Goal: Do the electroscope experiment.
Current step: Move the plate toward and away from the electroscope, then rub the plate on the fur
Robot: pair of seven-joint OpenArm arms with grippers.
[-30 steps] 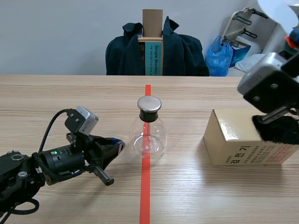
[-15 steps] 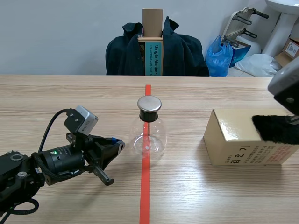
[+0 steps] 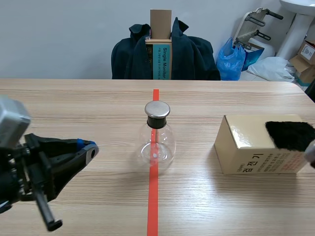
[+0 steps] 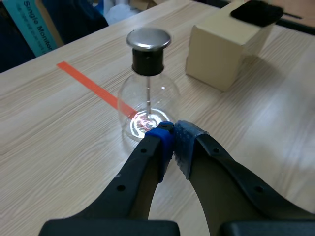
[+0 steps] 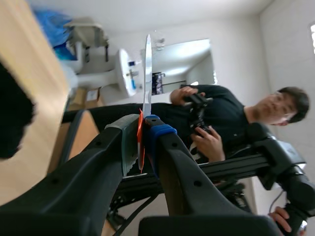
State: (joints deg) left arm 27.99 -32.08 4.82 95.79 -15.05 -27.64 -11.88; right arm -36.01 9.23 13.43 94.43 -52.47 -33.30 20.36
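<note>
The electroscope point(image 3: 157, 140) stands upright at the middle of the table point(image 3: 74, 98), on the orange-red tape line point(image 3: 153, 201). It is a round clear glass flask with a black stopper, a flat brushed metal cap point(image 3: 157, 109) and a thin rod running down inside. It looks light, smooth and breakable, and a sideways knock would likely tip it. Any hold should go at the black neck, and contact should be a soft touch on the cap.

At its 9 o'clock the left gripper point(image 3: 91, 147) hangs well above the table, its dotted pads pressed together on nothing, with the flask just ahead of them in the left wrist view. At its 3 o'clock sits a glossy tan box point(image 3: 246, 147) with a black fur patch point(image 3: 290, 133), soft and matted, on top.

The right gripper point(image 5: 141, 125) is clamped on a thin pale round disc, stiff-looking and slick, pointing away toward a person point(image 5: 221, 118) in the room.
</note>
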